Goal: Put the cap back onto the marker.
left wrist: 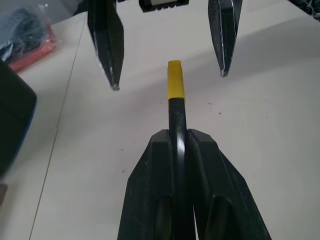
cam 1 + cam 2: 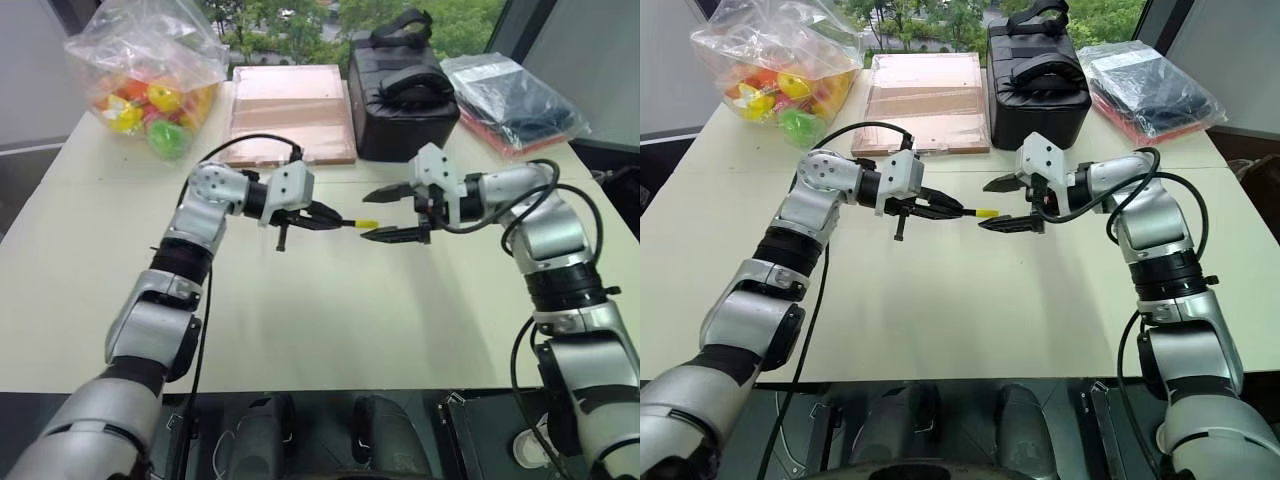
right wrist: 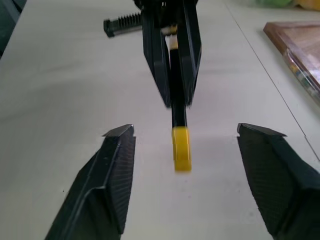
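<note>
I see the cap (image 2: 367,223) seated on the marker (image 1: 177,117) at mid-frame, so the job looks essentially done. My left gripper (image 2: 325,217) clamps the marker; my right gripper (image 2: 390,213) is spread, released around the cap.

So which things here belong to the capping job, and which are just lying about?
Job:
- marker, held by the shut left gripper
- yellow cap, on the marker's tip
- right gripper, open around the cap

Lying about:
- bag of toys
- wooden board
- black case
- plastic-wrapped packet
</note>
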`<action>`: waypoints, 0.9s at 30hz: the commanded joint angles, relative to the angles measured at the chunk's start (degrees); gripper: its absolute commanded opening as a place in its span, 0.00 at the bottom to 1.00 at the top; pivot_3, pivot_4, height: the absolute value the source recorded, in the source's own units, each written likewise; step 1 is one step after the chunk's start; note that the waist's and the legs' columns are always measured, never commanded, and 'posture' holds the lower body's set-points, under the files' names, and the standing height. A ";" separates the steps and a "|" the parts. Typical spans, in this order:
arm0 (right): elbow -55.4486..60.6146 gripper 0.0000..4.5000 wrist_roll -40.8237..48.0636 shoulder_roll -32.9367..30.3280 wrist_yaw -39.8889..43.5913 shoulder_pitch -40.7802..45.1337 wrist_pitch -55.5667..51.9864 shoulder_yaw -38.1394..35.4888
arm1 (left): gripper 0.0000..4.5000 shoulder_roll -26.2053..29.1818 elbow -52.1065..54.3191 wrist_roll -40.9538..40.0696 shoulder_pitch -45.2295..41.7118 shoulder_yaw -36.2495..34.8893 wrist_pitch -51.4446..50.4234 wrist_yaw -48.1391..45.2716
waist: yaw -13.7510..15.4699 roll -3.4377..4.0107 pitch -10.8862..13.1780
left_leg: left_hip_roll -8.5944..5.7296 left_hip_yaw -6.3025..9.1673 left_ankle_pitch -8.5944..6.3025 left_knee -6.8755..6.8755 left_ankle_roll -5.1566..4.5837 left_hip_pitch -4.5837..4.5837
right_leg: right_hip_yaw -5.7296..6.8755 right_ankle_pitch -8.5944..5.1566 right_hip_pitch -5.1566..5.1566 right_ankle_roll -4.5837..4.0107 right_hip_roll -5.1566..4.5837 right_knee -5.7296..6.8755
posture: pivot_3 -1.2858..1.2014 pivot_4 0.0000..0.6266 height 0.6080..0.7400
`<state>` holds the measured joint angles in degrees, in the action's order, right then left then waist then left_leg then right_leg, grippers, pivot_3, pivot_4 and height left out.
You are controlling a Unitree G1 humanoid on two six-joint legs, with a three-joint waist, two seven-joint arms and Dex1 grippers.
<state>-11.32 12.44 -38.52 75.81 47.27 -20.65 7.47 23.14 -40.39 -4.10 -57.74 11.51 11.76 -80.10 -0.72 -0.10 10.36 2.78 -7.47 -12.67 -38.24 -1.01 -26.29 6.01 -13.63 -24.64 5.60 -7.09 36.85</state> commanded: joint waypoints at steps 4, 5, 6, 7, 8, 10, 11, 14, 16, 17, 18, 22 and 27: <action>-1.79 0.70 6.91 -2.50 -9.49 1.87 -3.27 -14.92 | 0.00 5.59 3.53 -4.16 3.87 -7.95 -8.23 7.68 | 0.03 0.00 0.00 | 0.01 0.00 0.00 0.01 0.01 0.00 | 0.00 0.00 -0.01 0.00 0.00 0.00 | 0.52 0.24 1.00; -0.81 0.70 8.24 -2.25 -11.71 0.95 -4.48 -17.26 | 0.00 5.57 5.50 -5.46 5.32 -10.29 -11.38 11.35 | 0.04 0.00 0.00 | 0.01 0.00 0.00 0.02 0.00 0.00 | -0.01 0.00 -0.01 0.00 0.00 0.00 | 0.52 0.24 1.00; 0.49 0.70 9.22 -1.80 -13.97 -0.19 -5.14 -19.15 | 0.00 5.38 8.20 -6.68 7.04 -12.47 -14.89 14.98 | 0.09 0.00 0.00 | 0.03 0.01 0.00 0.02 0.01 0.00 | 0.00 0.00 0.00 0.00 -0.01 0.00 | 0.52 0.24 1.00; 1.83 0.70 10.01 -1.21 -16.47 -1.55 -6.23 -20.79 | 0.00 5.25 12.08 -7.87 9.50 -14.31 -19.45 18.36 | 0.11 0.00 0.00 | 0.04 0.02 0.00 0.02 0.00 0.00 | -0.01 0.00 0.00 0.00 -0.01 0.01 | 0.52 0.24 1.00; 3.25 0.70 10.62 -0.68 -18.49 -3.01 -6.90 -22.09 | 0.00 5.23 16.24 -8.82 12.13 -15.61 -23.92 21.10 | 0.10 -0.01 -0.01 | 0.03 0.04 0.00 0.01 0.00 -0.01 | -0.01 0.00 0.01 0.00 -0.01 0.01 | 0.52 0.24 1.00; 6.41 0.70 11.59 0.47 -22.37 -6.89 -7.94 -24.23 | 0.00 5.57 27.33 -9.63 19.77 -17.01 -30.68 25.83 | 0.00 -0.02 -0.01 | 0.05 0.06 0.01 0.04 0.01 0.01 | -0.01 0.00 0.06 0.00 -0.01 0.12 | 0.52 0.24 1.00; 8.07 0.70 12.05 1.21 -24.22 -8.97 -8.31 -25.06 | 0.00 4.93 32.85 -10.04 23.59 -18.14 -33.86 29.36 | 0.03 -0.02 -0.01 | 0.03 0.05 0.01 0.05 0.01 0.02 | -0.01 0.00 0.07 0.00 -0.01 0.12 | 0.52 0.24 1.00; 11.39 0.70 13.03 3.81 -29.44 -12.94 -8.59 -26.59 | 0.00 2.82 43.82 -9.71 31.49 -20.38 -39.58 38.56 | 0.11 -0.02 -0.01 | 0.03 0.05 0.01 0.03 0.01 0.04 | -0.04 0.00 0.07 0.00 -0.03 0.12 | 0.52 0.24 1.00; 11.49 0.70 10.00 7.91 -36.56 -15.22 -4.31 -26.59 | 0.00 0.66 50.22 -4.78 39.36 -21.62 -37.73 47.59 | 0.03 -0.02 -0.01 | 0.04 0.05 0.01 0.02 0.01 0.05 | -0.04 0.00 0.04 0.00 -0.03 0.10 | 0.52 0.24 1.00; 11.42 0.70 8.81 9.06 -38.79 -15.85 -2.69 -26.35 | 0.00 0.30 51.99 -3.03 41.72 -21.66 -36.82 50.27 | 0.01 -0.02 -0.01 | 0.04 0.05 0.00 0.00 0.00 0.09 | -0.06 0.00 0.06 0.00 -0.03 0.15 | 0.52 0.24 1.00; 11.15 0.70 7.61 9.80 -40.25 -16.37 -1.51 -25.51 | 0.00 0.08 52.92 -1.92 43.55 -21.56 -36.15 52.12 | -0.01 0.00 -0.02 | 0.04 0.05 -0.04 0.02 -0.06 0.12 | -0.06 0.00 0.07 -0.01 -0.03 0.13 | 0.52 0.24 1.00; 9.57 0.70 6.97 12.94 -42.00 -16.15 0.99 -22.59 | 0.00 -2.51 50.42 -1.51 46.08 -22.78 -33.25 58.29 | 0.24 -0.01 -0.02 | 0.04 0.05 -0.12 0.05 -0.19 0.15 | -0.05 0.01 0.07 -0.03 -0.03 0.16 | 0.52 0.24 1.00; 7.44 0.71 6.49 13.92 -42.48 -15.42 3.08 -20.62 | 0.40 -5.48 46.78 -2.04 46.23 -25.33 -30.25 64.00 | 0.15 0.00 -0.03 | 0.03 0.05 -0.13 0.05 -0.20 0.15 | -0.05 0.01 0.08 -0.03 -0.03 0.15 | 0.52 0.24 1.00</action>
<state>-4.42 18.81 -24.40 33.59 30.29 -19.19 -12.71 17.74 5.88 -5.74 -11.36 -12.41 -20.53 -17.60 -0.57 -0.10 10.33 2.81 -7.43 -12.79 -38.19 -1.22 -26.13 5.96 -13.63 -24.56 5.58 -7.12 37.00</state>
